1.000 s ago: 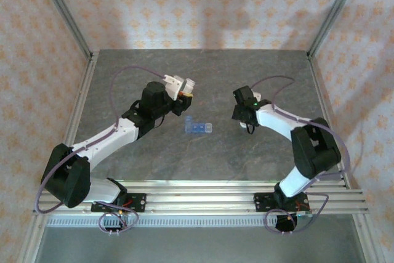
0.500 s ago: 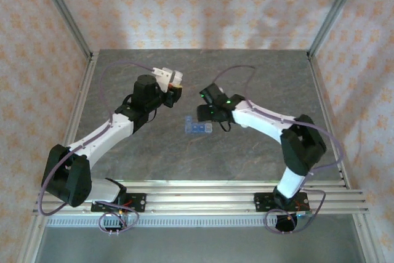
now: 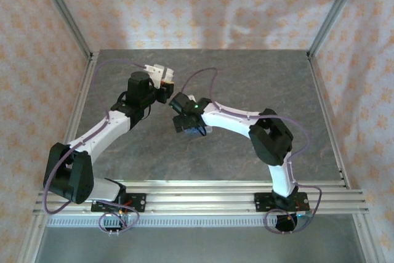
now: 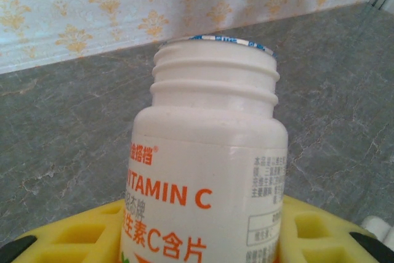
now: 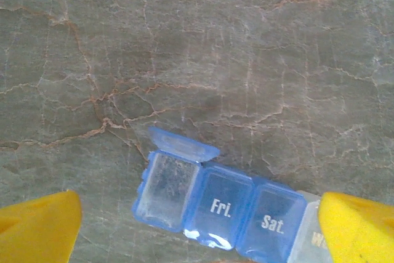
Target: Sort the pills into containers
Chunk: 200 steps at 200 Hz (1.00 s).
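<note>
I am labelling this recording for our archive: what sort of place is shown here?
Probably a laboratory robot cell, not a home: patterned walls and metal frame posts enclose a grey tabletop, with an aluminium mounting rail at its near edge.

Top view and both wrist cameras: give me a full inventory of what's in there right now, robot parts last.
translucent blue plastic pill box: one, blue, lying flat mid-workspace; leftmost lid flipped open, Fri. and Sat. lids shut.
white plastic vitamin C bottle: one, white with orange lettering, raised at back left of the pill box; no cap on its threaded neck.
grey marbled table: one, grey, under everything.
patterned backdrop: orange on white, around three sides.
aluminium rails: silver, near edge, carrying the arm bases.
left pincer: one, yellow pads, shut on the vitamin C bottle.
right pincer: one, yellow pads, open, above the pill box with a finger off each end.
</note>
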Tool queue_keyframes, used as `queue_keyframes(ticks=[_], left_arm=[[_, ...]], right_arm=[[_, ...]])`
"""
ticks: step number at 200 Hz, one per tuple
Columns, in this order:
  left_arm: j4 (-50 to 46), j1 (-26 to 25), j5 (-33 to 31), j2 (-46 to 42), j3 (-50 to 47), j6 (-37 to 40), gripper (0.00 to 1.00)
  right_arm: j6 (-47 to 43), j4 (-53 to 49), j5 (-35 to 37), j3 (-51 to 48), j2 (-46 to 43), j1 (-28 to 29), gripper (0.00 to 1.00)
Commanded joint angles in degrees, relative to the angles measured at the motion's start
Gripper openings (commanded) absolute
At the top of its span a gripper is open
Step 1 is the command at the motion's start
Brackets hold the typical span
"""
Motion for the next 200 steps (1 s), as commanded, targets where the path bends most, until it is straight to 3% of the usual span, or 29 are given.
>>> queue_keyframes(ticks=[1,78,200], left_arm=[[0.11,0.65,-0.45,0.21,1.81,-0.76,0.0],[0.16,1.27,-0.35,-0.49,1.52,-1.05,0.0],[0.47,1.28,0.38,-0.93,1.09,-1.56,0.0]], right_arm=[[-0.34,-3.33,3.43,2.71,2.27,0.51,0.99],[0.15,-3.86,7.32,3.41,5.4,0.1,0.99],[3.46,-0.63,6.76,-4.02,-0.48,-7.72,0.98]])
